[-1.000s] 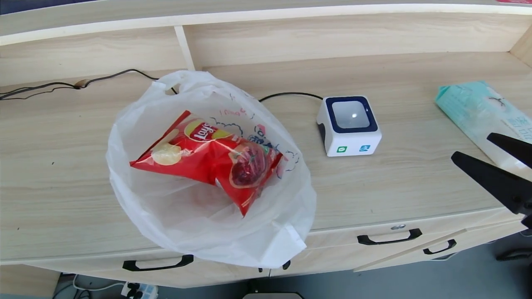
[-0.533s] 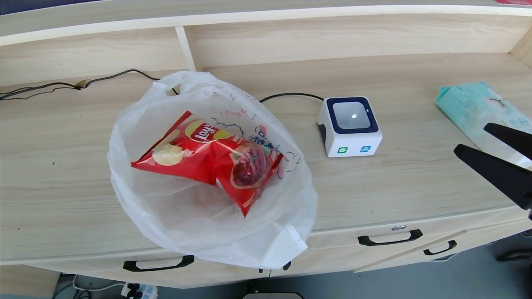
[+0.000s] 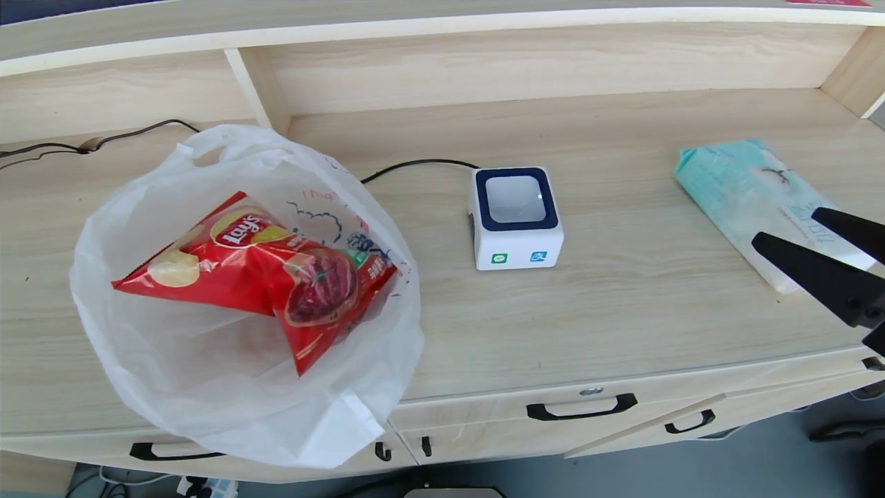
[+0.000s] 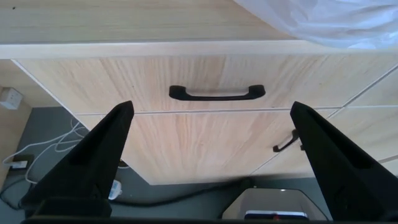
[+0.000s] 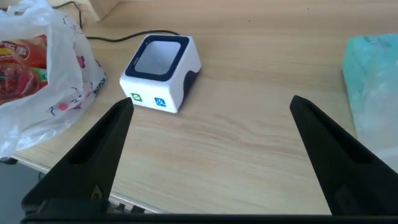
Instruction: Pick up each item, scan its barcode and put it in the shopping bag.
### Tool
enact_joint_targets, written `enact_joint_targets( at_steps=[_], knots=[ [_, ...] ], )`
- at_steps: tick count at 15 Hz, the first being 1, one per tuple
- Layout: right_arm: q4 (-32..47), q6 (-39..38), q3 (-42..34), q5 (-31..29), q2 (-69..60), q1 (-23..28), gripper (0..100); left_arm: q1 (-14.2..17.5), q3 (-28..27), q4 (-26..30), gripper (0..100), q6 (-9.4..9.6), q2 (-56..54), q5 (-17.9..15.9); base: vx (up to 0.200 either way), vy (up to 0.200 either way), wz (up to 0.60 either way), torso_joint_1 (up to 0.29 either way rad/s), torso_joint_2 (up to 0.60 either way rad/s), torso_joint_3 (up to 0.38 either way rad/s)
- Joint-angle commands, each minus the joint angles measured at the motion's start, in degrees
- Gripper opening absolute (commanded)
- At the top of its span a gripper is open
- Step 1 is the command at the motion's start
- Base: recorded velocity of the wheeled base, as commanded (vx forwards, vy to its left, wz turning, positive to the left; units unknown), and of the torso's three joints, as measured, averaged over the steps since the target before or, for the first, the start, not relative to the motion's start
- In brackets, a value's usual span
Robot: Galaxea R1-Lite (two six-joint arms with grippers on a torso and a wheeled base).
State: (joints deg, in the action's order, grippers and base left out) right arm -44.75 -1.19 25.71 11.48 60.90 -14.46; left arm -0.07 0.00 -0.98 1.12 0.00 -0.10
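Observation:
A white plastic shopping bag (image 3: 228, 373) lies open on the wooden counter at the left, with a red chips bag (image 3: 263, 277) inside it. The white barcode scanner (image 3: 515, 218) with a dark-framed window stands mid-counter; the right wrist view has the scanner (image 5: 163, 73) too. A pale teal tissue pack (image 3: 750, 197) lies at the right, with my right gripper (image 3: 795, 232) open just in front of it, nothing between its fingers. The tissue pack (image 5: 373, 93) sits beside one finger in the right wrist view. My left gripper (image 4: 211, 118) hangs open below the counter, facing a drawer front.
The counter (image 3: 622, 304) has a raised back shelf with a divider (image 3: 252, 86). Black cables (image 3: 408, 166) run along the back to the scanner. Drawers with black handles (image 3: 581, 409) line the front, and a drawer handle (image 4: 216, 94) faces the left wrist camera.
I have moved right along the counter, so everything shifts left in the picture. The right gripper stays open near the tissue pack, slightly closer to it.

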Motion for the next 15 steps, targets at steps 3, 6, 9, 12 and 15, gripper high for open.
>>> enact_joint_targets(
  at_steps=[3, 6, 9, 12, 15],
  knots=[
    [0.1, 0.0, 3.9, 1.0, 4.7, 1.7, 100, 0.0, 0.0, 0.0, 100, 0.02, 0.1, 0.0, 0.000, -0.200, 0.00, -0.001, 0.00, 0.002],
    [10.2, 4.4, 9.0, 0.9, 6.9, 5.8, 100, 0.0, 0.0, -0.1, 100, 0.02, 0.1, 0.0, 0.000, 0.000, 0.00, 0.000, 0.00, 0.000],
    [28.5, 10.1, 22.1, 2.1, 10.6, 10.8, 100, 0.0, 0.0, -0.1, 100, 0.02, 0.1, 0.0, 0.000, 0.000, 0.00, 0.000, 0.00, 0.000],
    [34.1, 12.0, 33.2, 2.3, 17.2, 12.1, 100, 0.0, 0.0, -0.1, 100, 0.02, 0.1, 0.0, 0.000, 0.000, 0.00, 0.000, 0.00, 0.000],
    [33.4, 12.5, 35.8, 2.3, 20.4, 13.6, 100, 0.0, 0.0, -0.1, 100, -0.07, 0.1, 0.0, 0.000, 0.000, 0.00, 0.000, 0.00, 0.000]
  ],
)
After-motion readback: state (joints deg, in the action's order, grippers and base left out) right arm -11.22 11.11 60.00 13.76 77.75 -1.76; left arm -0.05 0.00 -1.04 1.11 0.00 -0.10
